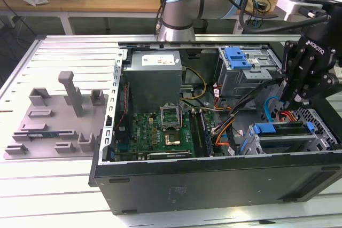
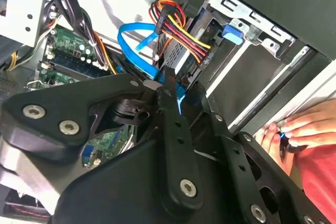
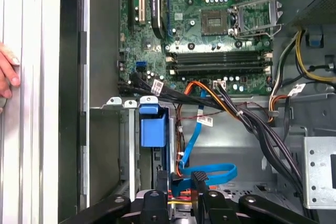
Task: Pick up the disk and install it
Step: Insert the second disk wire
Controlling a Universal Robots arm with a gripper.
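The gripper (image 1: 297, 100) hangs over the drive cage (image 1: 288, 140) at the exterior view's right end of the open computer case (image 1: 214, 185), its black fingers (image 3: 202, 182) part open, and between them shows a thin edge of bright blue plastic that seems to belong to the disk (image 2: 181, 98), which sits down in the cage; whether they grip it at all, or how firmly, I cannot tell. In the second wrist view the fingertips stand apart just below the bundle of red, yellow and orange wires (image 2: 181, 35) plugged into the drive's end, with a looping blue data cable (image 2: 134, 40) beside them. A blue latch piece (image 3: 152, 124) tops the cage's bracket in the first wrist view. Beyond lies the green motherboard (image 1: 160, 129), then the grey power supply (image 1: 152, 76) at the case's far wall. A person's hand (image 2: 294, 129) rests outside the case edge. On the exterior view's left, a grey fixture tray (image 1: 53, 121) lies on the table (image 1: 64, 52), well apart
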